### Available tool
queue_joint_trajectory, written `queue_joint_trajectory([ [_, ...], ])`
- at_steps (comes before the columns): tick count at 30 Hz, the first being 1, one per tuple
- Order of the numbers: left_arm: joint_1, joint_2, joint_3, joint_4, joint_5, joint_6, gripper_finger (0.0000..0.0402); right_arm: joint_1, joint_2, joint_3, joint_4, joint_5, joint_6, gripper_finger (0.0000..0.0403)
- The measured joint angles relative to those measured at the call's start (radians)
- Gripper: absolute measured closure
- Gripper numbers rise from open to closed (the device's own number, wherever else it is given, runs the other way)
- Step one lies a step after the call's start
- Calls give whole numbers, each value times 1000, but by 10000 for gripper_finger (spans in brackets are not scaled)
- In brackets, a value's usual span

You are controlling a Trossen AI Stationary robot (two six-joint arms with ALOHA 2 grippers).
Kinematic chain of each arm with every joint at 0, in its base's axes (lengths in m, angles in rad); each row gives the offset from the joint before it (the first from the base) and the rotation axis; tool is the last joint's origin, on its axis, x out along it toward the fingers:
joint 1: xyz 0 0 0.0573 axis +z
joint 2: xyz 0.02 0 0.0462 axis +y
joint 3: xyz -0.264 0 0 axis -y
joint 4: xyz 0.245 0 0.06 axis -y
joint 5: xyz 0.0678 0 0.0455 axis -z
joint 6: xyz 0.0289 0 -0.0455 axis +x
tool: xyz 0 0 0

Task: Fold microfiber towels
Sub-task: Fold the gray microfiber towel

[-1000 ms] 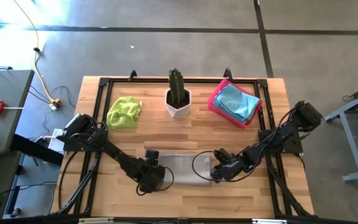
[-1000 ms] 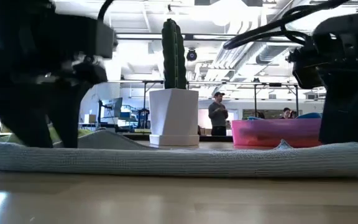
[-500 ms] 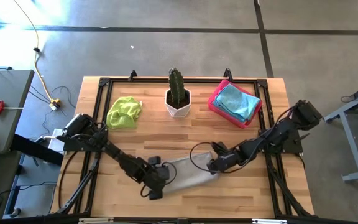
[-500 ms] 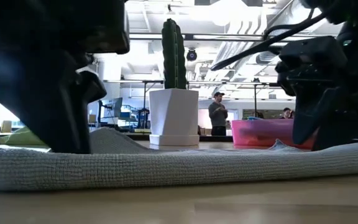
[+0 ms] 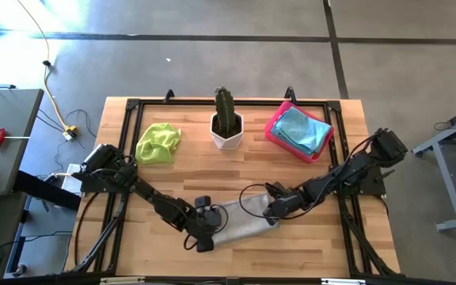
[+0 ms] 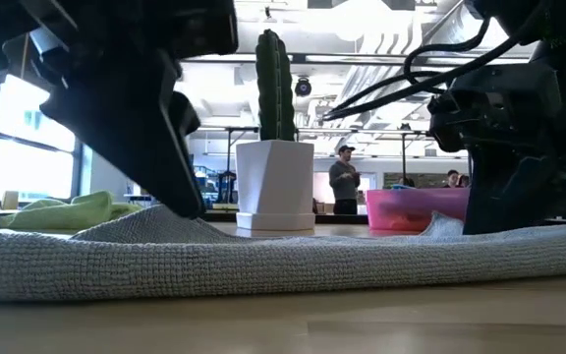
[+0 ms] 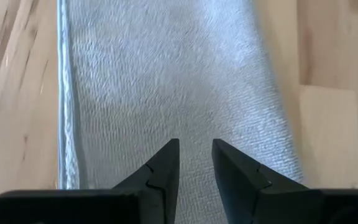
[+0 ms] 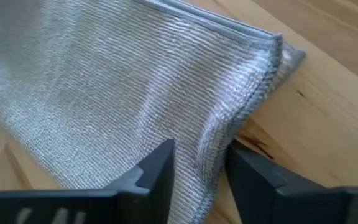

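A grey towel [image 5: 240, 223], folded into a long strip, lies slanted on the wooden table near its front edge; it fills the low view [image 6: 263, 261]. My left gripper [image 5: 203, 235] is above its near left end. My right gripper [image 5: 273, 208] is closing on its far right end. A lime green towel [image 5: 158, 142] lies crumpled at the far left. Light blue towels [image 5: 301, 129] lie in the pink tray [image 5: 274, 131] at the far right. My left gripper has nothing between its two partly open fingers, which come slanting down from the left above the strip. The towel lies flat on the table. My right gripper has the towel's stitched edge [image 8: 219, 146] close to its corner [image 8: 278, 46] between its two open fingers, slanting down from the right. Several layers show at that edge. The end rests on the table.
A white pot with a cactus [image 5: 226, 125] stands at the far middle. A black frame [image 5: 133, 107] runs around the table top. Bare wood shows between the towel and the pot. People stand in the room beyond the table [image 6: 345, 179].
The grey towel has turned about on the table, from lying level along the front edge to slanting. Its left end has moved toward the near edge and a little right. Its right end has moved toward the far edge.
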Motion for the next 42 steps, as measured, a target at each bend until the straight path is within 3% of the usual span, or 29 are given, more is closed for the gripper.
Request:
queue_joint_trajectory([
  [9, 0, 0, 52, -36, 0, 44, 316, 13, 7, 0, 26, 57, -34, 324],
  [15, -3, 0, 102, -149, 0, 44, 316, 12, 7, 0, 13, 64, -44, 393],
  [21, -17, 0, 149, -292, -3, 40, 316, 10, -10, 7, -88, 20, -38, 400],
  [25, -24, -1, 154, -332, -4, 36, 316, 6, -77, 4, -249, -18, -42, 400],
  [39, -31, -1, 154, -336, -18, 10, 316, -82, -404, 28, -1106, -169, -5, 402],
  [42, -30, -1, 154, -335, -19, 10, 316, -97, -418, 90, -1168, -195, -8, 402],
])
